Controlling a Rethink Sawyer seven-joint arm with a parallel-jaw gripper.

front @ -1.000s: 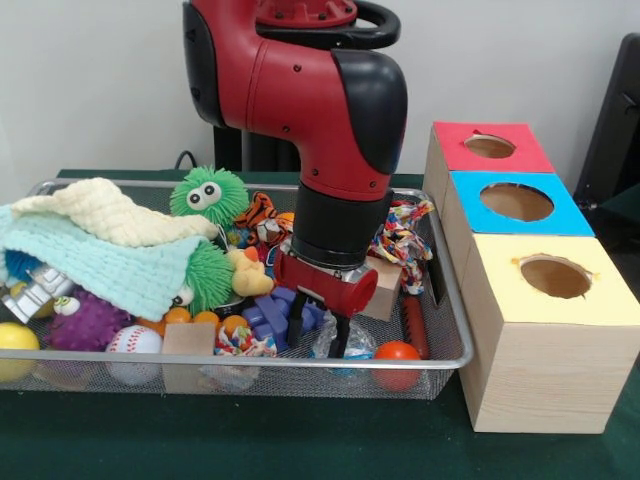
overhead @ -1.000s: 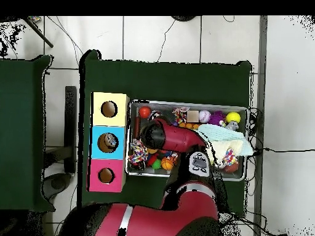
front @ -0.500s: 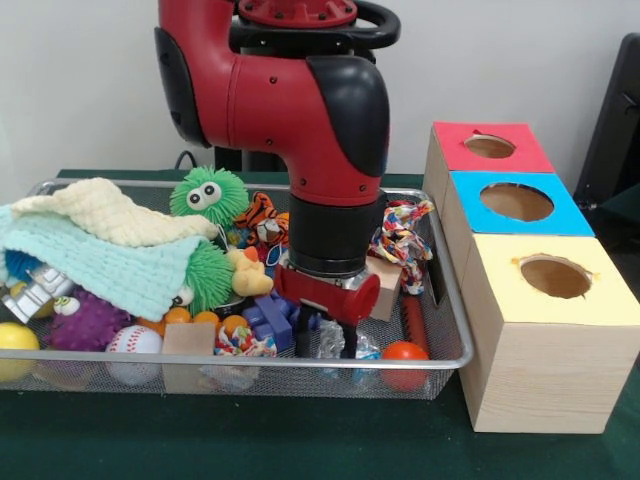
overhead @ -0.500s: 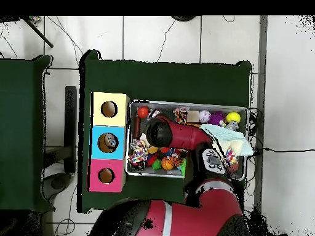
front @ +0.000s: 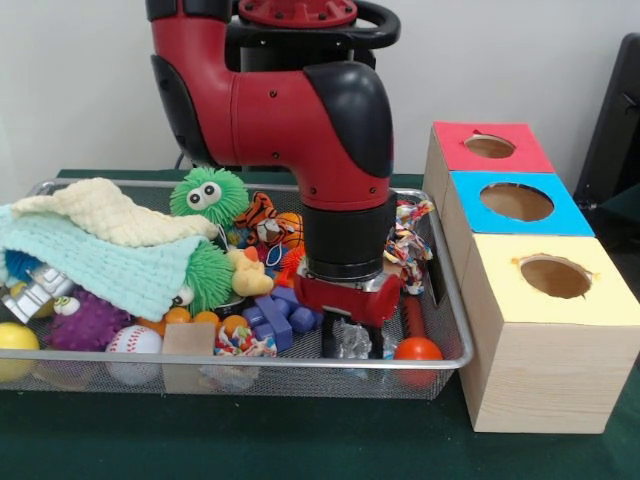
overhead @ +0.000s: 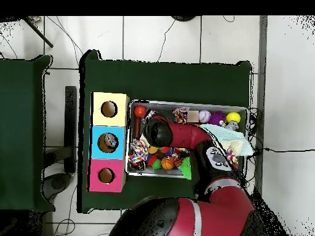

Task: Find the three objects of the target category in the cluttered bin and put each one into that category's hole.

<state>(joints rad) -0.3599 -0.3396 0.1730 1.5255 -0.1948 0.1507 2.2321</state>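
- Presently, nothing is seen carried to the holes; the gripper [front: 358, 340] is lowered into the wire bin [front: 445, 355], at its end nearest the boxes, onto a crinkled clear wrapper [front: 350, 338].
- Its fingers are spread, one on either side of the wrapper.
- Target category is not identified by the pictures; the three objects are judged to be somewhere in the bin, none yet singled out.
- In the overhead view, something dark is glimpsed inside the blue box's hole [overhead: 107, 142]; it cannot be identified. The red box [front: 488, 147] and yellow box [front: 553, 280] show nothing inside.
- Close by the gripper: orange ball [front: 417, 350], purple blocks [front: 275, 318], knotted rope toy [front: 408, 243], rubber duck [front: 246, 272].
- Further off: baseball [front: 133, 341], wooden block [front: 188, 341], green fuzzy creature [front: 207, 194], tiger toy [front: 263, 216], spiky purple ball [front: 85, 320], yellow ball [front: 17, 337].
- Folded cloths [front: 95, 245] are draped over one end, concealing items beneath; searching is judged to be hindered.
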